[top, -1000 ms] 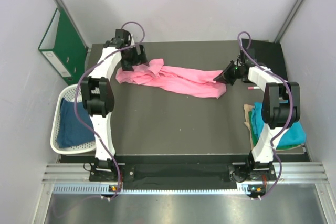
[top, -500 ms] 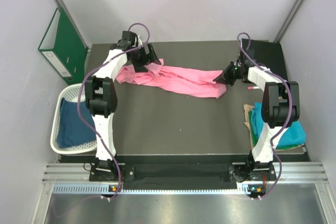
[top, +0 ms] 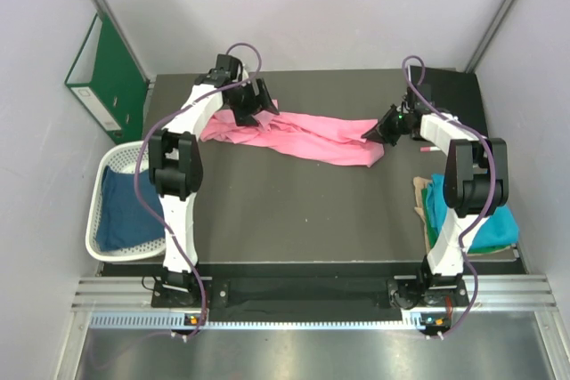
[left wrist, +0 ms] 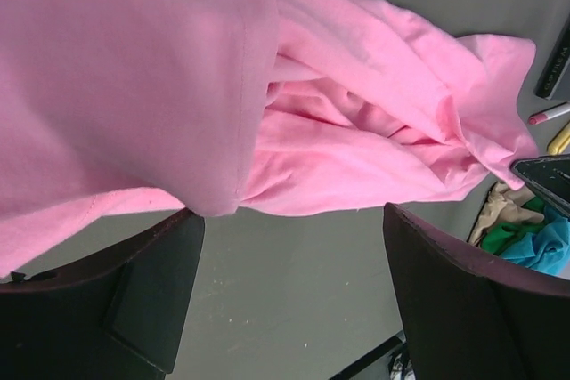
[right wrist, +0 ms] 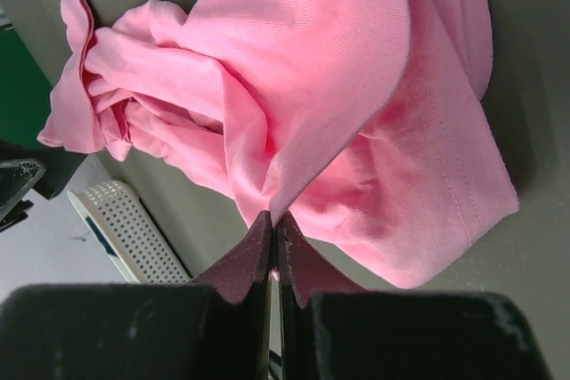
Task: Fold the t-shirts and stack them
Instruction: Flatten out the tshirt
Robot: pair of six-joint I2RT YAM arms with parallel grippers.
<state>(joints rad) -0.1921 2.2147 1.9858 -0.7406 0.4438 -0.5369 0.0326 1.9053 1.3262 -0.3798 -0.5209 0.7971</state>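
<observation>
A bright pink t-shirt [top: 303,135] lies crumpled in a long band across the far half of the dark table. My left gripper [top: 254,100] hovers at the shirt's left end. Its jaws [left wrist: 292,213] stand open with only bare table between them, and a fold of pink cloth [left wrist: 134,86] hangs just past the left fingertip. My right gripper [top: 370,133] is shut on an edge of the pink shirt [right wrist: 312,68] at its right end [right wrist: 274,217]. A dark blue shirt [top: 120,211] lies in the basket. A teal shirt [top: 485,220] sits at the right edge, partly behind the right arm.
A white lattice basket [top: 96,186] stands off the table's left side. A green ring binder [top: 107,73] leans on the left wall. Beige cloth [top: 420,198] lies beside the teal shirt. A pink pen [left wrist: 548,115] lies near the right arm.
My left gripper has swung to the right along the back of the table, over the pink shirt's left end, and its jaws have narrowed a little. The right arm has not moved.
</observation>
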